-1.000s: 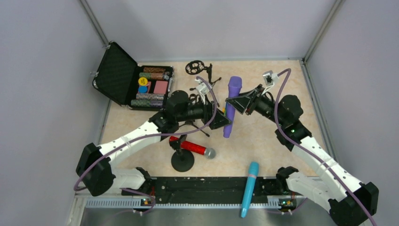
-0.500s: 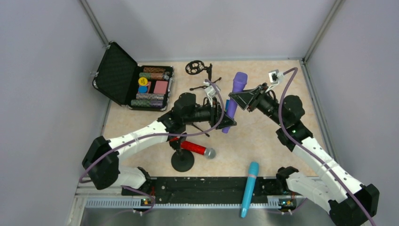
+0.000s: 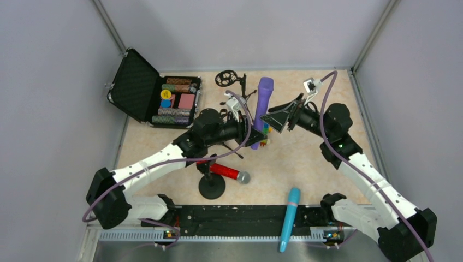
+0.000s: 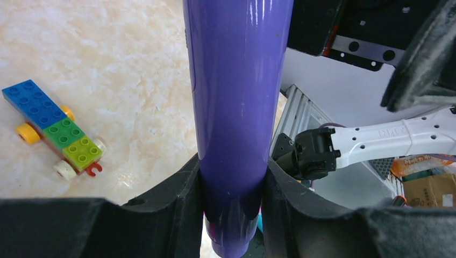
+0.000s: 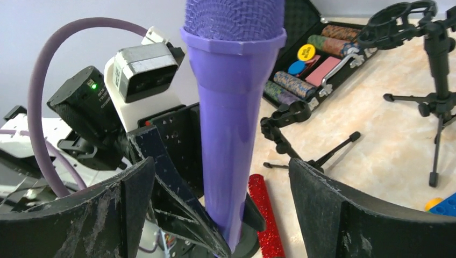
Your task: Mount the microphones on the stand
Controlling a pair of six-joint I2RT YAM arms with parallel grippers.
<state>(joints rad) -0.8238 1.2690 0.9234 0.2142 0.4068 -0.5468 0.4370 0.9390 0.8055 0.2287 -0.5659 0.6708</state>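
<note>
Purple microphone is up off the tabletop, near upright, handle end pinched tight in the left claw. The right claw is spread wide facing it and grips nothing. Red microphone lies by the round-base stand, cyan microphone at the near edge; by my read none is mounted yet.

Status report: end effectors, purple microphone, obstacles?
Left end effector shut on glossy purple plastic microphone. Right end effector open, straddling it. Multicoloured block toy lies nearby.
</note>
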